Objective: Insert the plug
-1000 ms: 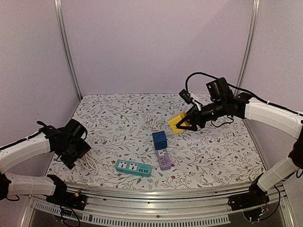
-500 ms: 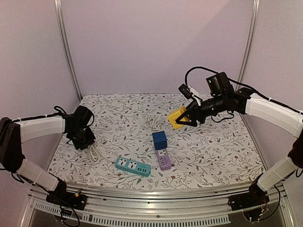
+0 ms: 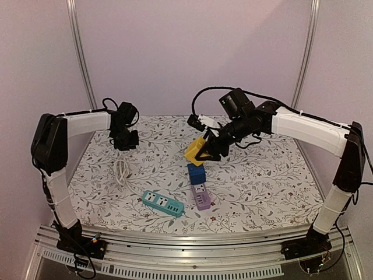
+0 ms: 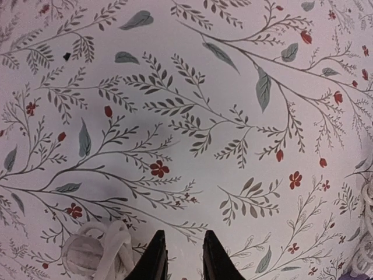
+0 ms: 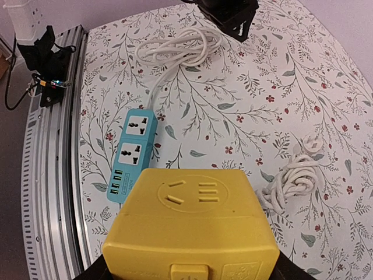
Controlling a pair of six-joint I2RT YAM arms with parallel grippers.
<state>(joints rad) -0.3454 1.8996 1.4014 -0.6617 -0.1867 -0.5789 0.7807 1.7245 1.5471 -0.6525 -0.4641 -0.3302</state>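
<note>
— Floral-cloth bench (image 3: 262, 186) is carrying a teal power strip (image 3: 164, 206). Which step is running?
— Transport, I am judging. The right gripper (image 3: 205, 153) is clamping a yellow socket cube (image 3: 196, 150), holding it in the air beyond the strip's right end, near a blue cube (image 3: 196, 173).
— And the plug?
— That is the yellow cube; a white cord (image 5: 309, 143) is lying coiled, apart from the strip on its far side. The left gripper (image 4: 180, 259) is hovering well beyond the strip's left end, with its fingers a narrow slit apart and gripping nothing.
— Next move?
— Seating the cube squarely, then pushing it in.
</note>
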